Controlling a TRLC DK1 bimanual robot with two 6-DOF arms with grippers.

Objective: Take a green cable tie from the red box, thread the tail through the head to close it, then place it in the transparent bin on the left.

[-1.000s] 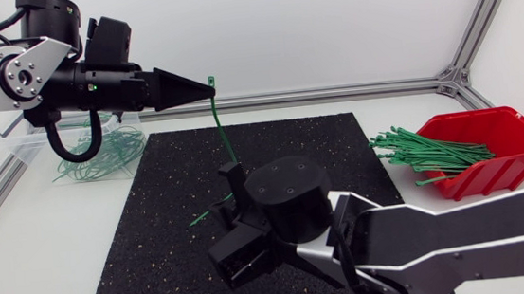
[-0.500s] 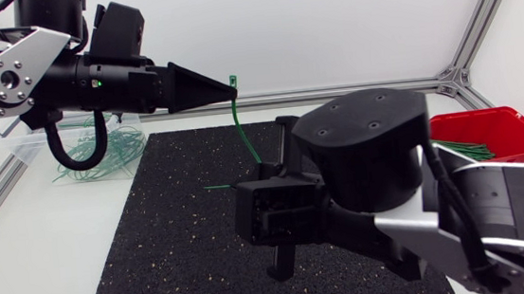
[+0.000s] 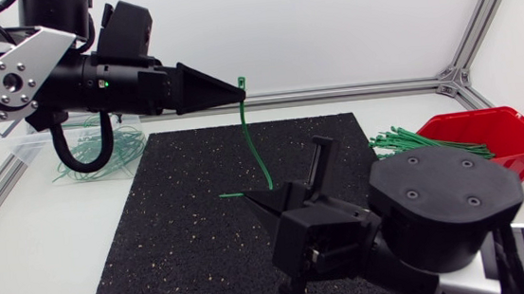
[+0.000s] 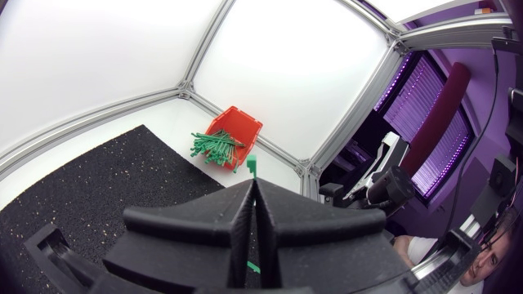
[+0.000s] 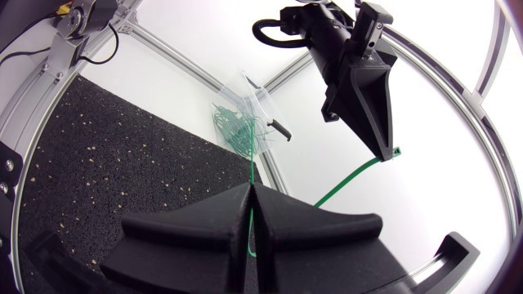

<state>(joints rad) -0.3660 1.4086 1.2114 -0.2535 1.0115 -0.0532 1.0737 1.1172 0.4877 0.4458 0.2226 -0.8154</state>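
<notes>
Though apart, L hand (image 3: 236, 90) & R hand (image 5: 250, 189) both tight on green tie (image 3: 249, 134).

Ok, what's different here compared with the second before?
The left gripper carried the head of the cable tie a little toward the table's right side. The right gripper, holding the tie lower down, shifted the same way, and its arm rose toward the camera. Both grippers stayed shut on the tie. The red box and clear bin did not move.

Bin (image 3: 22, 147) lies left of the mat (image 3: 173, 221), box (image 3: 509, 127) to its right.
</notes>
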